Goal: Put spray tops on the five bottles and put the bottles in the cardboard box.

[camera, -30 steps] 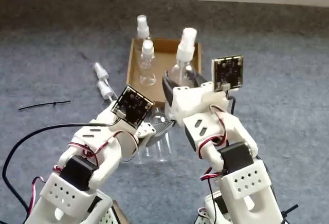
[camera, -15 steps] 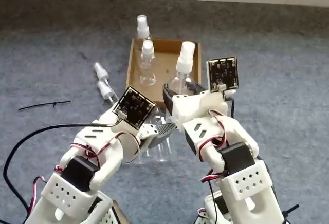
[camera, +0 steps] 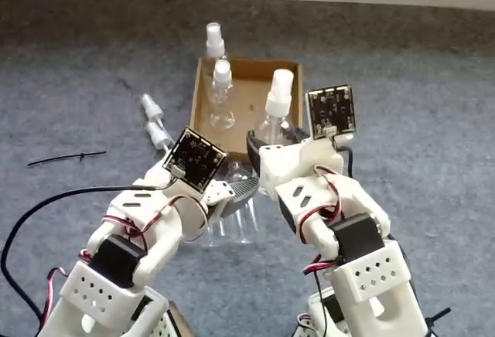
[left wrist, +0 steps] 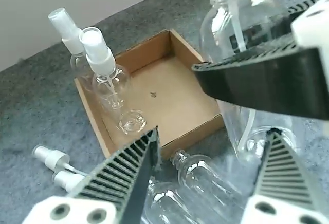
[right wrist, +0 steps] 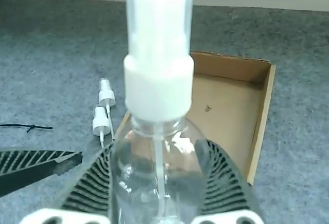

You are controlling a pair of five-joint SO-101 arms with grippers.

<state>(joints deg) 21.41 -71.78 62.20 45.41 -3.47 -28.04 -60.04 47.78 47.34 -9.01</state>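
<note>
Bottle [right wrist: 154, 152]: clear plastic, white spray top, clamped upright in your right gripper [right wrist: 157, 188].
Left gripper [left wrist: 212, 137]: yours gapes wide, empty.

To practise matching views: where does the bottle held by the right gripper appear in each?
High view: bottle upright at the cardboard box's near corner.
Left wrist view: bottle close, beside the box.
Right wrist view: bottle central, in right gripper.
Landmark: the cardboard box.

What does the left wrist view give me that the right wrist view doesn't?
Left wrist view: two capped bottles standing upright, plus uncapped bottles lying on the carpet. Right wrist view: a black tie on the carpet. Both: the cardboard box, two loose spray tops, and the bottle gripped in the right tool.
</note>
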